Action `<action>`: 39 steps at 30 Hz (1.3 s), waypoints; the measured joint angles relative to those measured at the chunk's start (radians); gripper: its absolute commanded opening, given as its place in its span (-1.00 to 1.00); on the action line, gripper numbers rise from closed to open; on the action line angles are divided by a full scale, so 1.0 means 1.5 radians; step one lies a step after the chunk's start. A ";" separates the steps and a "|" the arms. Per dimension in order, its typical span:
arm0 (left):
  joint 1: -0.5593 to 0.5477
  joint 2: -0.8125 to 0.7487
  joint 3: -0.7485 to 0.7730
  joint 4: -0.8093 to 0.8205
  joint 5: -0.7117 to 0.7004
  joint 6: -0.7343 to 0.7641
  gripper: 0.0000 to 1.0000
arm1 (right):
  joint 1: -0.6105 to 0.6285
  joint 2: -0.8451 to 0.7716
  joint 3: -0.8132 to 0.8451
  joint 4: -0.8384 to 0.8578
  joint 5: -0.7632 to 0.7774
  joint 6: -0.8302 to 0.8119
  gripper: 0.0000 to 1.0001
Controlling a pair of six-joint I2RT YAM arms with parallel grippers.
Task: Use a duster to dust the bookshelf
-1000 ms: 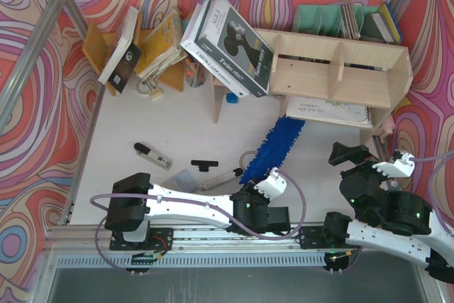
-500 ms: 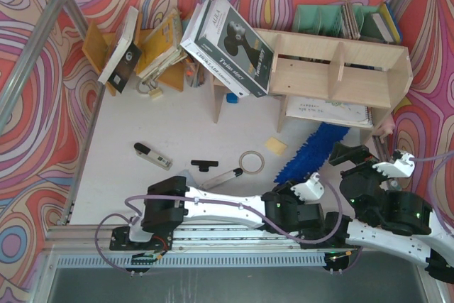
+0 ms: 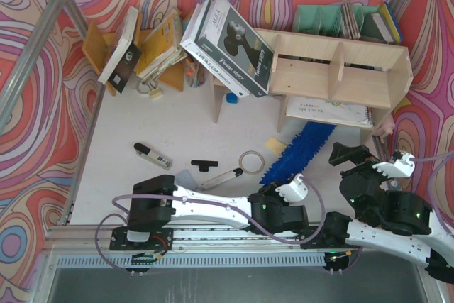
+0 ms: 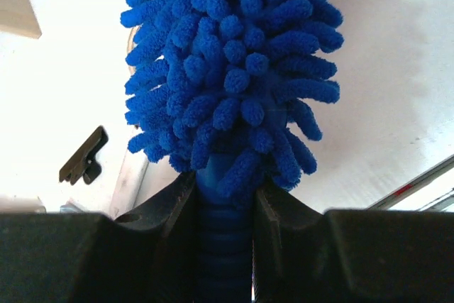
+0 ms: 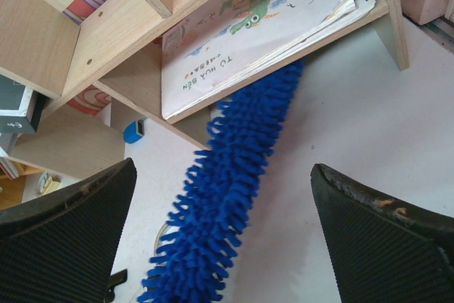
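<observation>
Dusting is under way, I judge; my left pincer (image 4: 225, 200) grips the handle of the duster (image 3: 296, 152), its tip tucked under the lowest board of the bookshelf (image 3: 312, 76); next it needs a sideways sweep along that board; left arm (image 3: 213, 207) stretched low rightward; right pincer (image 5: 223, 175) gapes empty.

Between the fingers of the matt black plastic left gripper (image 4: 225, 204), the bright-blue duster (image 4: 234, 83) has a ribbed plastic handle (image 4: 223, 260) and shaggy cloth strands; beyond the rough-textured black right gripper (image 5: 223, 211), the pale bookshelf (image 5: 42, 26) is matt bare plywood.
</observation>
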 measured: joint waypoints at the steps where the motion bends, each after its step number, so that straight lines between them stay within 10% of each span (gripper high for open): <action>1: 0.000 -0.013 -0.016 -0.006 -0.006 -0.012 -1.00 | 0.000 0.000 0.000 0.000 0.000 0.000 0.97; 39: 0.012 0.071 0.089 0.024 0.120 0.115 -1.00 | 0.000 -0.001 0.000 -0.001 0.000 0.000 0.97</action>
